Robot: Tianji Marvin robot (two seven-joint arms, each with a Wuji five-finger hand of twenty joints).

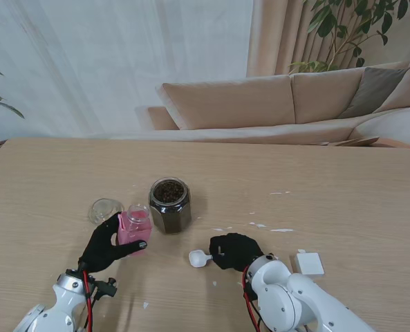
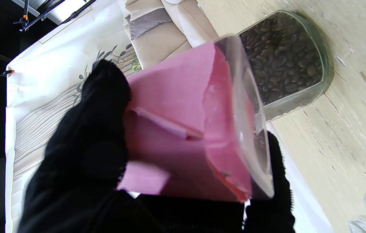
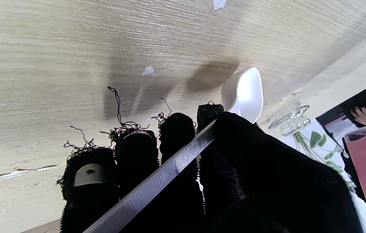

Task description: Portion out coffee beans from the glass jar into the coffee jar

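Half scoop [image 1: 198, 259] hidden w/in right hand [image 1: 235, 251] fingers.

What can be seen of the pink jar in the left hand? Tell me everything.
The pink jar is a small clear container, glass or plastic, with pink paper lining or wrapping its walls. Its mouth is open, no lid on it. The left hand, in a black glove, is closed around it, fingers on one side and thumb on the other. It is held about upright beside the bean jar, to that jar's left. It is lifted off the table.
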